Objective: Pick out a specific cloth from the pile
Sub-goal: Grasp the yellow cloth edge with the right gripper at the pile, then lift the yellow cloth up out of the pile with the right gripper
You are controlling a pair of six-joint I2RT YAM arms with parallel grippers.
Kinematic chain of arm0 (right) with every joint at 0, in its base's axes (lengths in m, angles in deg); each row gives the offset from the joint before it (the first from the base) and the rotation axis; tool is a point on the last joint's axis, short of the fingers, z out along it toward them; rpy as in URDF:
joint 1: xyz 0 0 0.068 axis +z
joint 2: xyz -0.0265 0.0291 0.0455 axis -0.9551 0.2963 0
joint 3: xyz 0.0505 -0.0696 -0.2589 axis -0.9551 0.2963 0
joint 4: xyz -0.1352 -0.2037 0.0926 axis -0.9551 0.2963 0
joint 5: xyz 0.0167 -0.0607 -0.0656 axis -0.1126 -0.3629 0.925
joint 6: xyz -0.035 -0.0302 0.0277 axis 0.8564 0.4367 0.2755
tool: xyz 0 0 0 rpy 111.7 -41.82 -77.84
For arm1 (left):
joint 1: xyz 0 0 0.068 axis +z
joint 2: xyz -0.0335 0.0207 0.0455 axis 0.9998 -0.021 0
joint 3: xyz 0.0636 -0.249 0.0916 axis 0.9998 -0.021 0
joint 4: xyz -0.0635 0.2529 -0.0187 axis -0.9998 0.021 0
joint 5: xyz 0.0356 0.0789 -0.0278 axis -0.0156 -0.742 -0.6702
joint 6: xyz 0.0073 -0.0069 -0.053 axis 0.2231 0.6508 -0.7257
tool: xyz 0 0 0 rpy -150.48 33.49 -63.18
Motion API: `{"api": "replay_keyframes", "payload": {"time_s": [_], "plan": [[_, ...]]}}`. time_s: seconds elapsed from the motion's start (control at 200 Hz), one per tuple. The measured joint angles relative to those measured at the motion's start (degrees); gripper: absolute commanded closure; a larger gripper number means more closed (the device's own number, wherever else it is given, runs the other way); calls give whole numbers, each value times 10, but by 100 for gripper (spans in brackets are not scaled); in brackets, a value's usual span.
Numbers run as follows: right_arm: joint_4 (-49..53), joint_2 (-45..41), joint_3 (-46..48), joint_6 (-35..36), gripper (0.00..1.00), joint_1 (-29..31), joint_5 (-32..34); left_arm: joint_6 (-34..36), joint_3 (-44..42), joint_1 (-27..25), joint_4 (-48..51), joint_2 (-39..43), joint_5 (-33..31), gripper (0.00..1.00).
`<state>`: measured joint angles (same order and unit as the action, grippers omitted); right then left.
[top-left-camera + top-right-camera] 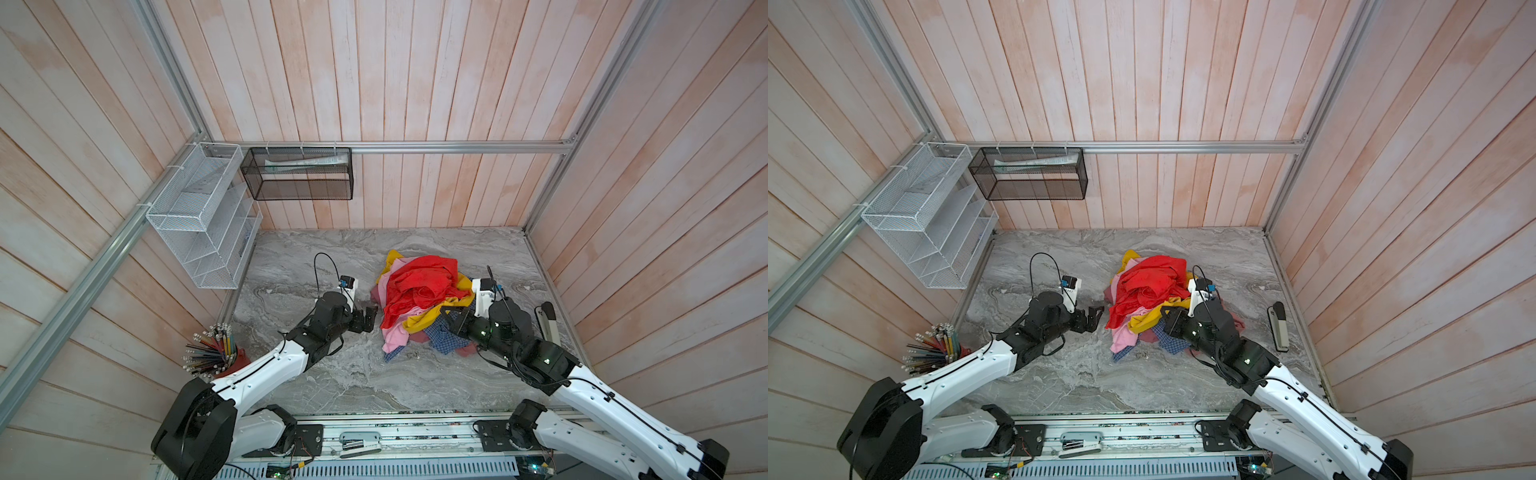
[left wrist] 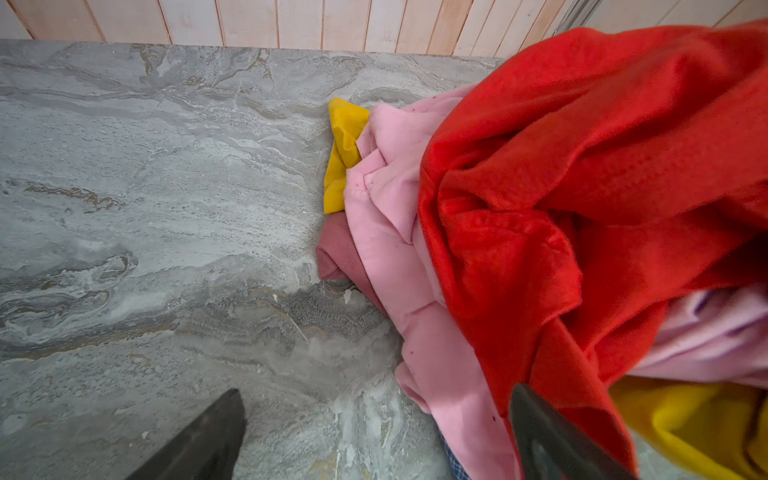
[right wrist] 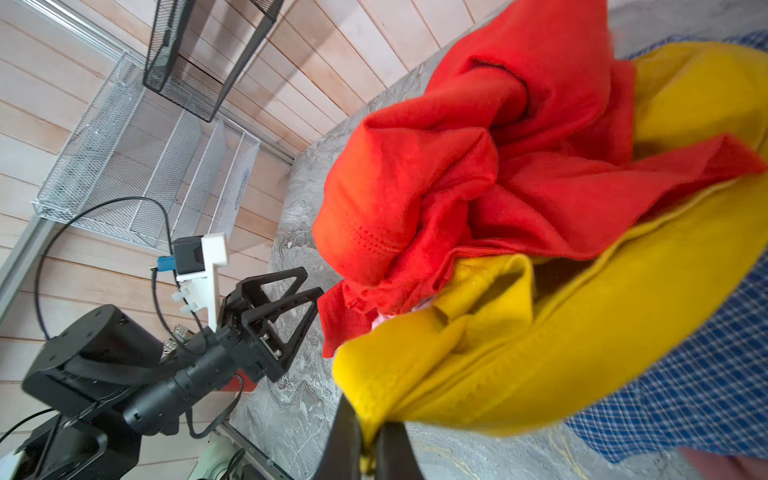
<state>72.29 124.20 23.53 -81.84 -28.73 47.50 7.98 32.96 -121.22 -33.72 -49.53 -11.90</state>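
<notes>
1. Nearest you, the right gripper [image 3: 371, 444] is pinched tight on a hem fold of the large mustard-yellow smooth-fabric cloth [image 3: 582, 332], at the near right side of the heap. An edge hold like this suits drawing it out sideways.
2. The left gripper [image 1: 369, 318] has its jaws spread wide and holds nothing. It sits just beside the near left edge of the pile of mixed clothes [image 1: 419, 307], probably ready to hold the rest down.
3. The yellow cloth runs under the crumpled bright red garment [image 1: 419, 282]. A blue-and-white checked garment [image 3: 685, 374] lies beneath it. Expect the red one to drag along.
4. Further on, a light pink garment [image 2: 395, 208] covers a dusty-rose ribbed piece [image 2: 336, 249] lying on the grey marbled tabletop [image 1: 311, 374].
5. Farthest, a yellow corner pokes out past the pink, likely the same cloth spanning the pile.
</notes>
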Motion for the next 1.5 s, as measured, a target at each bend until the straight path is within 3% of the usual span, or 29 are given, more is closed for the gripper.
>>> {"api": "replay_keyframes", "payload": {"time_s": [0.65,1.105,1.5], "plan": [[9,-32,-77,110,100,0,33,9,31,-17,-5,-51,11,0],[17,-30,-182,218,100,0,32,10,33,-21,-7,-51,11,0],[2,-31,-205,270,100,0,23,11,38,-29,-10,-62,11,0]]}}
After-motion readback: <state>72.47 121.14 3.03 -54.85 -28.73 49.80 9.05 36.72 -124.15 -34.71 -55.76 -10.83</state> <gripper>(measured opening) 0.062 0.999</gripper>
